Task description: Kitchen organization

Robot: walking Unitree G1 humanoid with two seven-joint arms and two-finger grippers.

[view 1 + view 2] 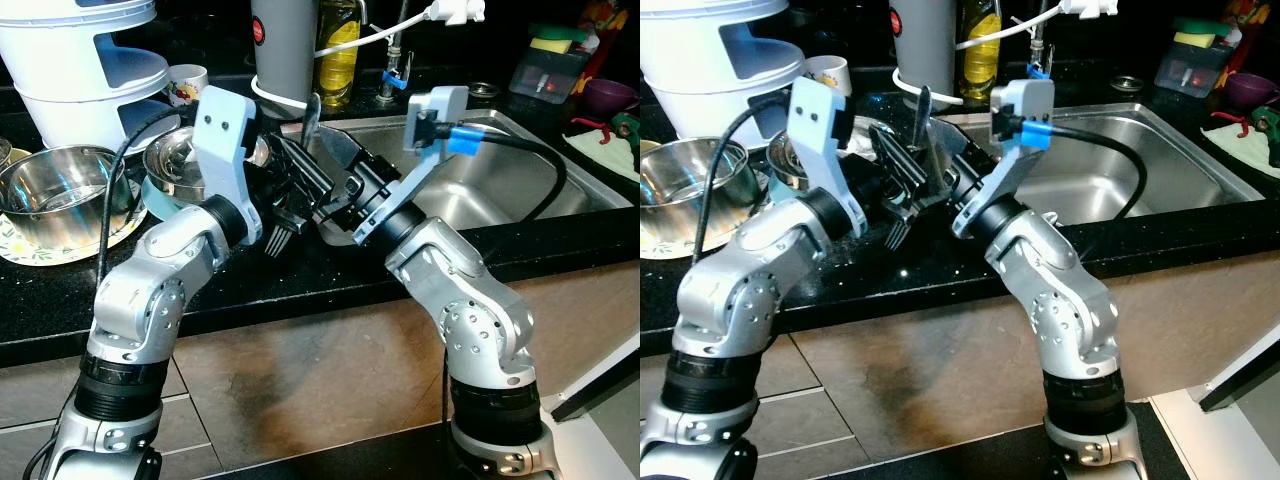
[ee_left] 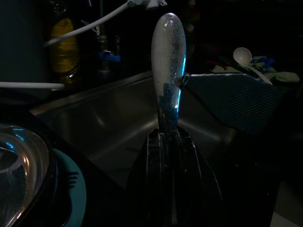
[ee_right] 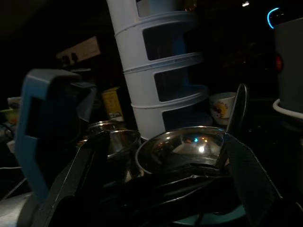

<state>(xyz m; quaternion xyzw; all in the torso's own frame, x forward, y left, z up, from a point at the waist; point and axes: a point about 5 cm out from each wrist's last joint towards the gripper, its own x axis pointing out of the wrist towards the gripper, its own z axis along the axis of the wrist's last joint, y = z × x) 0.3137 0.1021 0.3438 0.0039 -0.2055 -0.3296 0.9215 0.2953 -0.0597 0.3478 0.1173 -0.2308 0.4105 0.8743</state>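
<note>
A metal fork [image 1: 279,238] stands upright over the black counter [image 1: 330,265], just left of the sink, tines down and handle [image 2: 168,71] up. My left gripper [image 1: 293,190] is shut on its middle. My right gripper [image 1: 330,185] reaches in from the sink side and is open. Its black fingers [image 3: 246,175] are spread wide on either side of the left gripper and the fork, and I cannot tell whether they touch. In the right wrist view the fork handle [image 3: 239,106] rises in front of a steel bowl.
A steel bowl [image 1: 60,195] sits on a patterned plate at the left; another bowl [image 1: 172,160] sits on a teal plate behind my left arm. A white tiered rack [image 1: 90,60], a mug [image 1: 187,85], a grey canister [image 1: 285,45] and an oil bottle [image 1: 340,50] line the back. The steel sink [image 1: 490,170] lies right.
</note>
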